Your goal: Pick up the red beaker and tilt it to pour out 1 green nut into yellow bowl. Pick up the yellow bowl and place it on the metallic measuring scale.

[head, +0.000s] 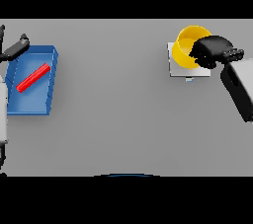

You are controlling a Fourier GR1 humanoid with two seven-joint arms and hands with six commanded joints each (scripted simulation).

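Far left: left robot hand (15, 48) is sitting at the view's edge, just above the back-left corner of the blue tray (47, 57). Part of the pale forearm is showing, and dark fingers, angled up to the right; can't tell how far they are open, and nothing is visibly held.

Blue tray is lying on the grey counter (113, 109) on the left side. A red elongated object (33, 78) is lying diagonally inside it, low end toward the near left, high end toward the far right. It is reading as a flat red bar from this angle; can't confirm it as the red beaker. No green nut is resolving anywhere.

Middle of the counter is carrying nothing else.

Right side: yellow bowl (187, 45) is sitting on top of the metallic measuring scale (176, 70), a pale square plate; bowl is covering the plate's back half and overhanging its far edge. Scale's front strip is showing below the bowl.

Right robot hand (211, 52) is coming in from the right with its white and grey forearm trailing down toward the right edge. Its fingers are curling over the bowl's right rim, gripping it. Bowl interior is partly hidden by the hand.
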